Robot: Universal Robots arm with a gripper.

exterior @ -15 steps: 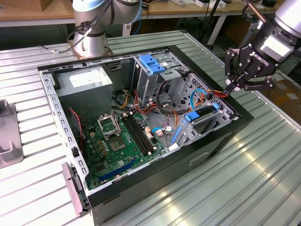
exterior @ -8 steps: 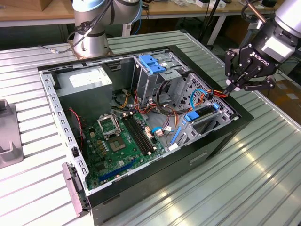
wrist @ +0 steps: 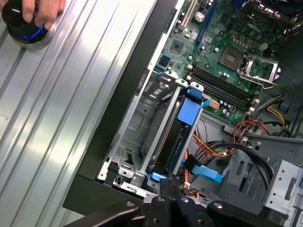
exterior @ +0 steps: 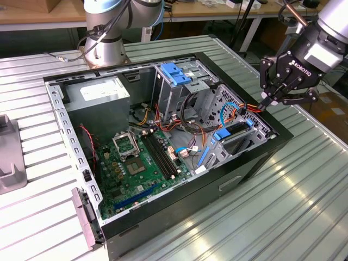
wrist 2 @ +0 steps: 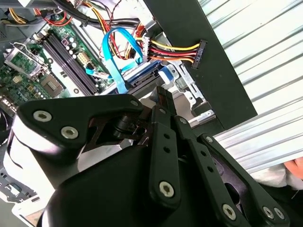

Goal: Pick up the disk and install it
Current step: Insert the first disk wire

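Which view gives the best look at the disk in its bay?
The first wrist view: the disk stands edge-on in the drive cage, its blue rail plain. The exterior view shows it small, in front of cables; the second wrist view shows a sliver above the tool.

i'm seeing the bench [exterior: 304, 206] looking like ribbed bare metal, catching a soft sheen. the computer case [exterior: 244, 168] is showing matt black painted outer walls and dull grey sheet metal inside. the gripper [exterior: 274, 98] is looking like matt black metal with bright screw heads. the disk [wrist: 182, 137] is wearing glossy blue plastic rails.
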